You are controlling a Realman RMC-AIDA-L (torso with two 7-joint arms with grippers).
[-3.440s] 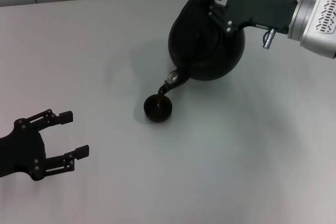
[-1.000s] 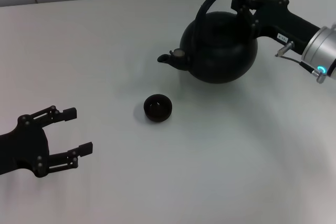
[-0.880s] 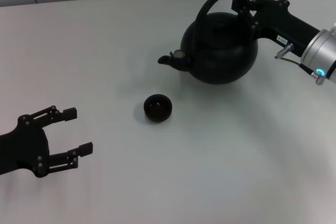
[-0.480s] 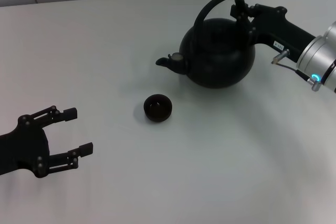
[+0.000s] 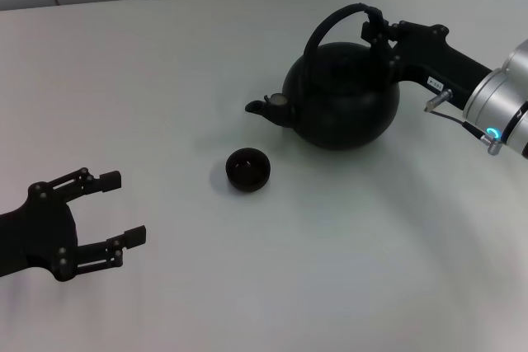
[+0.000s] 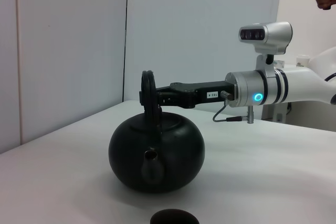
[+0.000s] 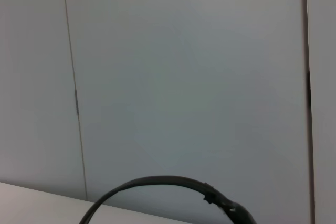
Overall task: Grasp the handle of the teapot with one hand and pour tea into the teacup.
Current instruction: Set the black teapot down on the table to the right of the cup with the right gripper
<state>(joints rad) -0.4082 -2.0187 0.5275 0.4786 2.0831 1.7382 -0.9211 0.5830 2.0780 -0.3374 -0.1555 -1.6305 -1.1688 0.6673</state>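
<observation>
Head view: the teapot (image 5: 341,105) sits upright on the tabletop (image 5: 289,269) beyond the teacup (image 5: 247,169), right pincer (image 5: 381,32) clamped on its handle (image 5: 330,21). Release only once you judge it settled. Left pincer (image 5: 111,208) rests spread, well apart from the teacup.

Matt black teapot (image 5: 342,105), smooth white table (image 5: 247,269)
</observation>
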